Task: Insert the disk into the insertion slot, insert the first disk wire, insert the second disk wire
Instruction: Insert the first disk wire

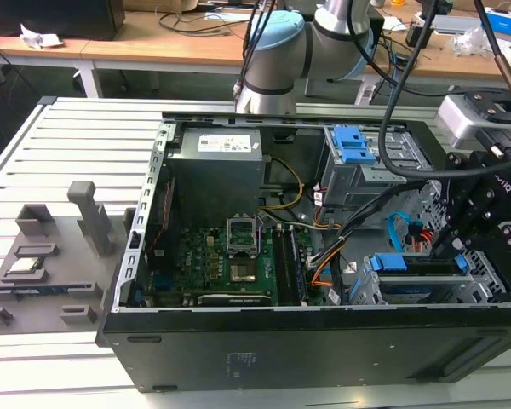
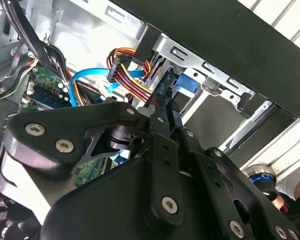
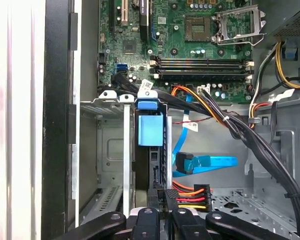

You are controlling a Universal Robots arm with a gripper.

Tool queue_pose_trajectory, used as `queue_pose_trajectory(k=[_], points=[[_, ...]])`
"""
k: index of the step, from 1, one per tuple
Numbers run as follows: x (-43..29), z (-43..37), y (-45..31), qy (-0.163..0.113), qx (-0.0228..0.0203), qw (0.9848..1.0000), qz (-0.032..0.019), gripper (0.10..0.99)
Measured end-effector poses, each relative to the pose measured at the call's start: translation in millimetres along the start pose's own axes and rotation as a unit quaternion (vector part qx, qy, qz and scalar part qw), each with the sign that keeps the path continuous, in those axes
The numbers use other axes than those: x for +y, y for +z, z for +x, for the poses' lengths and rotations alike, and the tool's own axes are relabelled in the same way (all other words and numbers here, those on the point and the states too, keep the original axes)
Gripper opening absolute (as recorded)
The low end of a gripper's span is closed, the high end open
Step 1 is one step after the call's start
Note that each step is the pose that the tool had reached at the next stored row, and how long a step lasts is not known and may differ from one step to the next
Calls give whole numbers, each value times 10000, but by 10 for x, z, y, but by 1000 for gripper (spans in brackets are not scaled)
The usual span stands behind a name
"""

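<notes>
The disk sits edge-on in the insertion slot, its blue carrier at the slot's mouth. In the exterior view the carrier and slot lie at the case's right end. My gripper is at the disk's connector end, its fingers close together on the dark plug of the first disk wire, whose red, orange and yellow strands also show in the second wrist view. The second disk wire, a light-blue flat cable, loops just beyond, its plug beside the cage.
A taller grey cage with blue tabs stands behind the slot. The motherboard and power supply fill the case's left part. A thick black cable bundle crosses above the drive bay. Grey fixtures sit on the exterior view's left.
</notes>
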State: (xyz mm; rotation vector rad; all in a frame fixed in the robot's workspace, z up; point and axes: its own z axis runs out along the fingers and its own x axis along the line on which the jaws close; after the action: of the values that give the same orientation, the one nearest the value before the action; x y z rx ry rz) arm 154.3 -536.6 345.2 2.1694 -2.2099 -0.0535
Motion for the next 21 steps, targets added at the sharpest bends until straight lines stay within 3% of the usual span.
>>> queue_pose_trajectory(k=[15,16,19,21], points=[[-8,1,93,7,-6,10000,0,165],[-8,2,96,7,-7,10000,0,239],[-6,2,69,7,2,10000,0,239],[0,1,-32,7,1,10000,0,239]])
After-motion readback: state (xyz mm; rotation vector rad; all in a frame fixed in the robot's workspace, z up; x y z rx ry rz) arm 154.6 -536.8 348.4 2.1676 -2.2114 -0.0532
